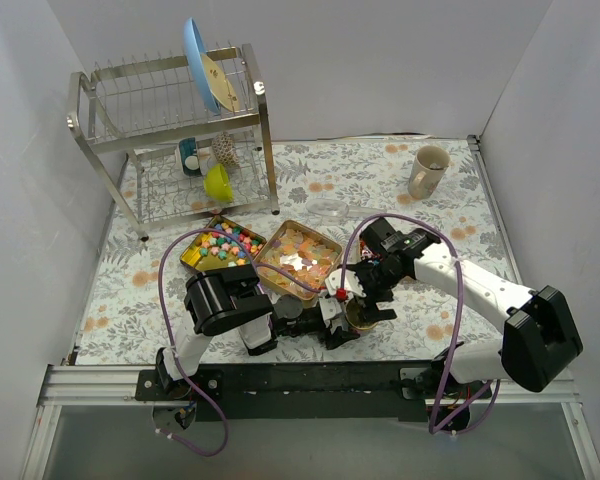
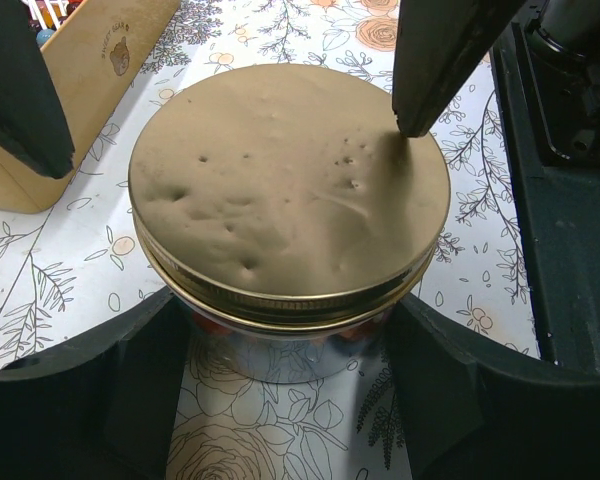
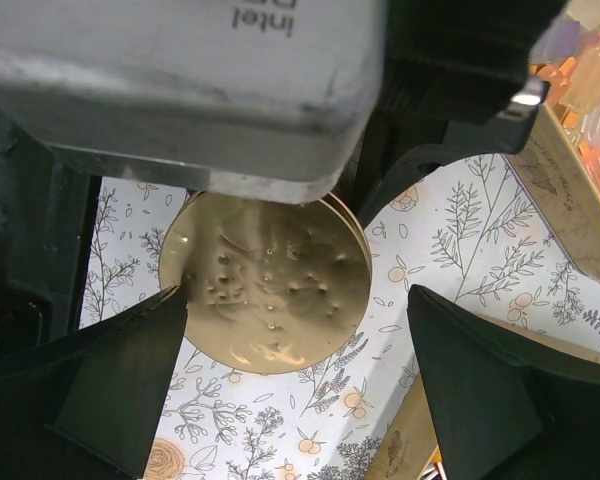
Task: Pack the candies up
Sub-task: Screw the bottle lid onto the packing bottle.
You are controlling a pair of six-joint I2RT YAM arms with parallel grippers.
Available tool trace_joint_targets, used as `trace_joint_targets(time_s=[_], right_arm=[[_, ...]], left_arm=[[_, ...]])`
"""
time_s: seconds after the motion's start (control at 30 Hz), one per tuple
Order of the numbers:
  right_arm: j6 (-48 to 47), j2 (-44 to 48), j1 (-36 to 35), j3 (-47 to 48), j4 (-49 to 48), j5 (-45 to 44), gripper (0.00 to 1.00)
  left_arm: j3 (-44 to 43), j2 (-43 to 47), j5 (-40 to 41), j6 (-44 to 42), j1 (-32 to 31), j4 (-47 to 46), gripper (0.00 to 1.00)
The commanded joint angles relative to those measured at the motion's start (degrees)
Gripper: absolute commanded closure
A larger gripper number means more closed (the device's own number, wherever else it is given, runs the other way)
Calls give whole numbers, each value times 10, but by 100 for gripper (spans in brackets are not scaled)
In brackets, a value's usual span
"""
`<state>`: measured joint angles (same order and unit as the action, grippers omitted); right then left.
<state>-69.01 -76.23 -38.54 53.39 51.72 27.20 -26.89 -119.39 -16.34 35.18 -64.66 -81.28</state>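
Note:
A round clear jar (image 1: 360, 316) with its gold lid (image 2: 290, 190) on stands on the floral cloth near the front. My left gripper (image 2: 290, 400) is shut on the jar's clear body, one finger (image 2: 110, 380) on each side. My right gripper (image 3: 295, 370) hangs open above the lid (image 3: 265, 285); one finger (image 3: 130, 380) touches its rim and the other is apart. Pastel star-like candies (image 1: 223, 245) fill one gold tray. Orange-yellow wrapped candies (image 1: 298, 258) fill the tray beside it and show in the right wrist view (image 3: 590, 80). Red-white-blue candies are not plainly seen.
A metal dish rack (image 1: 170, 130) stands at the back left with a blue plate (image 1: 202, 65) and a yellow-green bowl (image 1: 218, 182). A beige mug (image 1: 427, 170) is at the back right. A clear dish (image 1: 330, 210) lies behind the trays.

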Motion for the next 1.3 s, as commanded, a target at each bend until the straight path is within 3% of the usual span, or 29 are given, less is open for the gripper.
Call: trace_joint_targets(time_s=[0.0,0.43,0.73,0.97,1.27], right_arm=[[-45,2,-5,-9,23,14,2],[-80,27,-11,-39,9,2,2],[-48,20,-13,-48,-24,-12,16],[89,28,-10,-57,-20,1,33],[244,34,-12,-52,-27,18,37]], left_arm=[[21,-34,-13,17,-2,-65,100],[12,-43,-13,20,0,-62,100],[13,-42,-16,23,1,-56,100],[16,-40,2,22,2,-62,100],[17,-34,18,23,1,-52,100]])
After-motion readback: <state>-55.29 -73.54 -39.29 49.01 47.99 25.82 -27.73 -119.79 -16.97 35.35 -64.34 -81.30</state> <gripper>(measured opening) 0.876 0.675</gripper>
